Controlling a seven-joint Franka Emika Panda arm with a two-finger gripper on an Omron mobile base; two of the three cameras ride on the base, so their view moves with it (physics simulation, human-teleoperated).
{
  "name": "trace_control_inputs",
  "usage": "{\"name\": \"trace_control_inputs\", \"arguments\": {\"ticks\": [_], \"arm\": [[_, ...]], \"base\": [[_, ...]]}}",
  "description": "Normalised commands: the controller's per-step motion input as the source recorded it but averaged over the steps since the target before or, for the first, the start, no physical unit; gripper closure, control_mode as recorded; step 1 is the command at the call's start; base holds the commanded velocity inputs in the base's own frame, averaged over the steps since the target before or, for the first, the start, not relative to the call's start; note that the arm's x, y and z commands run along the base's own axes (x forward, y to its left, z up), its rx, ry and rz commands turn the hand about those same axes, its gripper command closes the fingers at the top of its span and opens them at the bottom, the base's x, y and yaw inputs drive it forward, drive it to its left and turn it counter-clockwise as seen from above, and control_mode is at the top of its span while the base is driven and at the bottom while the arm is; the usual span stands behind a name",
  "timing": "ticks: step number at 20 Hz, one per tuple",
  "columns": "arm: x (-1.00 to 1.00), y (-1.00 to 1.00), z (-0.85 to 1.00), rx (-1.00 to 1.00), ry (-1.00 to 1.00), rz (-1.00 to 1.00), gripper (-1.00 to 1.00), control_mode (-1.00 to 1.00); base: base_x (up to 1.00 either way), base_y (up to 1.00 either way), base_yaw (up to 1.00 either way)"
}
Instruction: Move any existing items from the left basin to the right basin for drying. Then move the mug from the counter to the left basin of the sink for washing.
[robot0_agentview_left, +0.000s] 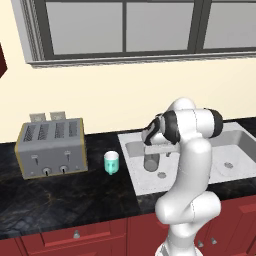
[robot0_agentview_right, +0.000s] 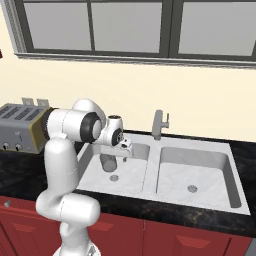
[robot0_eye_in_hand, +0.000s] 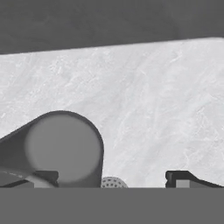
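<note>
While the arm bends down over the sink (robot0_agentview_left: 137, 187), its fingers (robot0_eye_in_hand: 111, 177) hang inside the left basin (robot0_agentview_right: 131, 175), one of them down at the dull-grey cup (robot0_eye_in_hand: 65, 151), below its rim. Seen from the hand, the cup lies low and to the left: it covers most of one dark finger tip (robot0_eye_in_hand: 43, 177), and the other tip (robot0_eye_in_hand: 181, 177) stands well clear of it on the opposite side. The tips are set wide apart, with bare basin floor and the perforated round drain (robot0_eye_in_hand: 113, 182) between them. The cup is therefore off-centre, against the one finger rather than midway, and I cannot tell whether that finger touches it.

From the left base camera the cup (robot0_agentview_left: 151, 161) stands upright in the basin right below the hand (robot0_agentview_left: 152, 136), with the drain (robot0_agentview_left: 161, 175) just beside it. The right base camera shows the same: cup (robot0_agentview_right: 108, 162) under the hand (robot0_agentview_right: 117, 142), drain (robot0_agentview_right: 114, 177) near its foot.

On the black bench (robot0_agentview_left: 60, 200) the teal-and-white mug (robot0_agentview_left: 111, 163) stands upright between the toaster (robot0_agentview_left: 50, 147) and the sink's edge, well apart from the arm. Beyond the divider lies the right basin (robot0_agentview_right: 172, 182), with its own drain (robot0_agentview_right: 192, 188), and the grey faucet (robot0_agentview_right: 158, 124) rises at the middle back.
</note>
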Motion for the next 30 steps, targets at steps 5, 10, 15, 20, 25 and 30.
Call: {"name": "trace_control_inputs", "arguments": {"ticks": [5, 10, 15, 20, 25, 30], "arm": [[0.00, 0.00, -0.03, 0.00, 0.00, 0.00, 1.00, -1.00], [0.00, 0.00, -0.06, 0.00, 0.00, 0.00, 1.00, -1.00], [-0.09, 0.00, 0.04, 0.00, 0.00, -0.01, 1.00, -1.00], [-0.09, 0.00, 0.36, 0.00, 0.00, -0.03, 1.00, -1.00], [-0.01, 0.00, 0.51, 0.00, 0.05, -0.03, 1.00, -1.00], [-0.02, 0.00, 0.53, 0.00, 0.07, -0.03, 1.00, -1.00]], "base": [[0.00, 0.00, 0.00], [0.00, 0.00, 0.00], [0.00, 0.00, 0.00], [0.00, 0.00, 0.00], [0.00, 0.00, 0.00], [0.00, 0.00, 0.00]]}}
